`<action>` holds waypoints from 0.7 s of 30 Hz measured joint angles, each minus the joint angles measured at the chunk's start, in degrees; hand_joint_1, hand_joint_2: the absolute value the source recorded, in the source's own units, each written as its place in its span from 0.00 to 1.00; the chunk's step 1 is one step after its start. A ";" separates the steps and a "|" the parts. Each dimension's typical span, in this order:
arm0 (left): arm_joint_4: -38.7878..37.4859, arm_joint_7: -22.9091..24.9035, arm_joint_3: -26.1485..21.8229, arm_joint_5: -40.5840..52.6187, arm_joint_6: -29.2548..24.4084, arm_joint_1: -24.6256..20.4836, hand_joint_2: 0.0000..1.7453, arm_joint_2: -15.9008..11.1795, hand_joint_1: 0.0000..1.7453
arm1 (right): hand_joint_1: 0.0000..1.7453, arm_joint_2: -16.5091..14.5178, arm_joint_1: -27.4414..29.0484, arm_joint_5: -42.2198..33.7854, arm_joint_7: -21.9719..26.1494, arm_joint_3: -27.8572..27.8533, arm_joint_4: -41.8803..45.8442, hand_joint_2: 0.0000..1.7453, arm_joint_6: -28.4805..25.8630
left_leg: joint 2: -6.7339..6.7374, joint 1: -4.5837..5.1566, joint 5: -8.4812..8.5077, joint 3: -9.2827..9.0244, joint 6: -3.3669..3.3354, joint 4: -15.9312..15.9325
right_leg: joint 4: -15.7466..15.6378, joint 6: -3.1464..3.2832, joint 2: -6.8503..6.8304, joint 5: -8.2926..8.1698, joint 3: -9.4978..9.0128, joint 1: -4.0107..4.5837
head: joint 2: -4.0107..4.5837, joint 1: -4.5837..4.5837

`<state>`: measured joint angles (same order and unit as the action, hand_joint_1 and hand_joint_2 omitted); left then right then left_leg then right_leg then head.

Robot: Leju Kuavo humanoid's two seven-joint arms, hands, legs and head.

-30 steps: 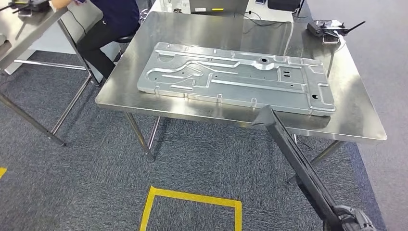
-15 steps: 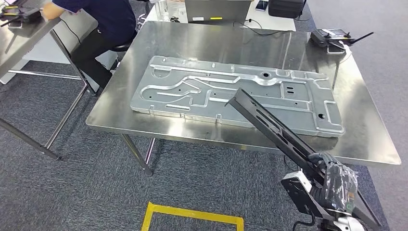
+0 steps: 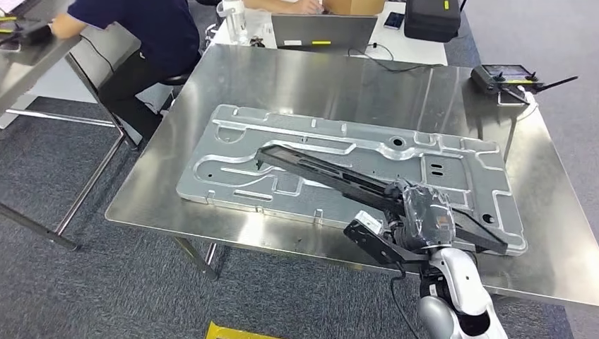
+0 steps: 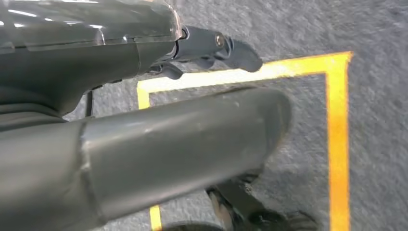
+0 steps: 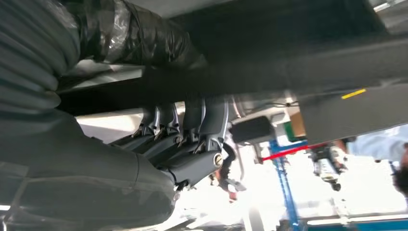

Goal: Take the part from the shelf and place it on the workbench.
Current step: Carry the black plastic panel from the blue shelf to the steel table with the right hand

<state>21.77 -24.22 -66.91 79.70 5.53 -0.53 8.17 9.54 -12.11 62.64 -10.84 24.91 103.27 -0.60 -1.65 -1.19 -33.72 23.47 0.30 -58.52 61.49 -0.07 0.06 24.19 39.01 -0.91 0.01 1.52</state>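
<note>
Steel workbench [image 3: 297, 78] bears one panel [image 3: 233, 159]; right hand [image 3: 424, 215] holds one black part [image 3: 332, 174].

Layout of the scene. The workbench [image 3: 297, 78] occupies the centre; on it a large stamped panel [image 3: 452, 166] lies flat, nearer the near edge. The right hand [image 3: 424, 215], at the near right, holds the long part [image 3: 325, 173] above the panel, slanting toward the far left. A remote controller [image 3: 505, 74] rests at the far right corner. A laptop [image 3: 321, 32] stands beyond the far edge; a seated person [image 3: 145, 28] is at far left.
</note>
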 joint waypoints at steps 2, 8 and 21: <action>-0.51 -0.08 0.03 0.04 -0.10 -0.55 0.00 -0.16 0.00 | 1.00 0.03 -1.71 -0.14 0.10 1.34 -0.69 1.00 0.49 | 0.44 -0.16 2.41 2.61 0.54 -5.10 | -1.16 0.99 -0.01 0.96 -2.02 -0.11 | -0.01 0.06; -1.64 -0.05 0.02 0.16 -0.45 -0.63 0.00 -0.85 0.00 | 1.00 0.03 -3.33 -2.06 -0.04 3.55 -2.97 1.00 2.63 | 1.15 0.05 -5.19 15.26 0.65 -14.06 | -4.02 1.72 0.08 5.22 -10.04 0.21 | 0.00 0.18; -2.51 -0.09 -0.14 0.13 -0.61 -0.93 0.25 -1.76 0.00 | 0.50 0.36 -3.55 -3.26 -0.40 4.09 -6.16 0.50 2.94 | 1.21 0.87 10.41 13.54 -2.98 -0.44 | 9.47 -1.85 0.31 15.96 -7.29 0.03 | -0.01 -0.05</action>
<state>19.26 -24.31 -67.05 79.83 4.92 -1.46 6.40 9.90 -15.66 59.38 -11.25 29.00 97.12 2.34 -0.43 -0.32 -23.30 37.00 -2.67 -58.97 70.96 -1.92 0.37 40.15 31.71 -0.88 0.00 1.47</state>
